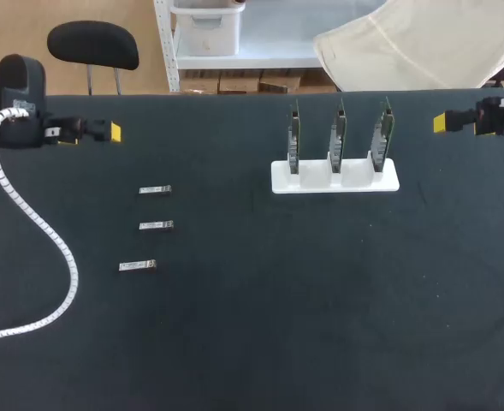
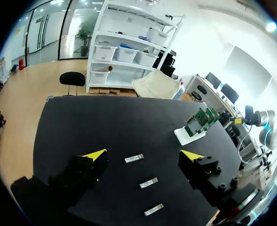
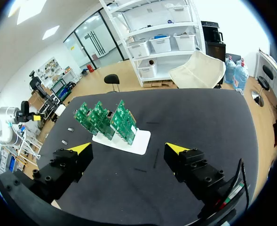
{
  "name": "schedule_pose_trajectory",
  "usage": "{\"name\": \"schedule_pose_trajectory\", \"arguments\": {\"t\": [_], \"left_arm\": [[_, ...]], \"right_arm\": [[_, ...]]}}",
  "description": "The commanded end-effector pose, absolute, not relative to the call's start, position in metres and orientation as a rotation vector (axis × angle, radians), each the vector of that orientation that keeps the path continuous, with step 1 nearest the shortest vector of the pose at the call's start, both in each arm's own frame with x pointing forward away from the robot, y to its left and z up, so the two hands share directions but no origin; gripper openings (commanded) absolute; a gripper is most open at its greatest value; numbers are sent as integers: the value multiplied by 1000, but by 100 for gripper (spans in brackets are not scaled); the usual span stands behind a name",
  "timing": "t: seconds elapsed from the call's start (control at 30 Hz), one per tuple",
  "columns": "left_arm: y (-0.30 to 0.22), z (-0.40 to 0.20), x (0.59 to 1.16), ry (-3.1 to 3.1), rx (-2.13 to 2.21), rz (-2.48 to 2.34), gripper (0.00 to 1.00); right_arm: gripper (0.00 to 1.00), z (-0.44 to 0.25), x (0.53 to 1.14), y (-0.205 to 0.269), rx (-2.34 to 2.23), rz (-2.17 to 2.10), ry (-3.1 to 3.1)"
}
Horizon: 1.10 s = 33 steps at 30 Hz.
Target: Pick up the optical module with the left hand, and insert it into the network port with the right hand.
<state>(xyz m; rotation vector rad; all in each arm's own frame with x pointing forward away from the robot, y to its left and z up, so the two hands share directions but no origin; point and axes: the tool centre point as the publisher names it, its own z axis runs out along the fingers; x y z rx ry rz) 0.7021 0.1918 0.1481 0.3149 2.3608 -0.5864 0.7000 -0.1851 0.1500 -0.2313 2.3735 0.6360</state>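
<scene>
**Three modules lie loose on the table; both hands spread and holding nothing**

Three optical modules lie on the black table, left of its middle, in a loose column from back to front: the rear module, the middle module and the front module. Each is a small, slim bar of silvery-grey metal lying flat, its long side running across the table. The rear and middle ones line up one behind the other. The front one sits a little further left. They are apart from one another, and nothing touches them.

The left hand is above the table's back left corner, well apart from the modules. Its fingers are spread wide with nothing between them. In its wrist view the three modules lie on the table ahead of the gap.

The right hand is at the back right edge. Its fingers are likewise spread wide and hold nothing.

Right of the table's middle stands a white stand carrying three green circuit boards, upright and side by side in a row. The ports on them are too small to make out.

A white ribbed cable runs from the left arm in a curve over the table's left side.
</scene>
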Motion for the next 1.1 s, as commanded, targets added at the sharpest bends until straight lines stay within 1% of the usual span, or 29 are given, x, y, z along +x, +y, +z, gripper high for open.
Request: {"name": "schedule_pose_trajectory", "arguments": {"t": [0.03,0.13,0.23,0.57,0.63,0.77,1.1], "left_arm": [[197,146,711,2396,432,-534,100],[197,140,711,2382,643,-495,100],[198,137,712,2372,757,-455,100],[200,124,714,2380,996,-434,100],[199,122,714,2372,969,-404,100],[202,127,722,2405,760,-484,100],[202,127,722,2405,760,-484,100]], "right_arm": [[100,150,700,-185,-231,636,2374],[100,150,700,-185,-231,636,2374],[100,150,700,-185,-231,636,2374],[100,150,700,-185,-231,636,2374],[100,150,700,-185,-231,636,2374],[100,150,700,-185,-231,636,2374],[100,150,700,-185,-231,636,2374]]}}
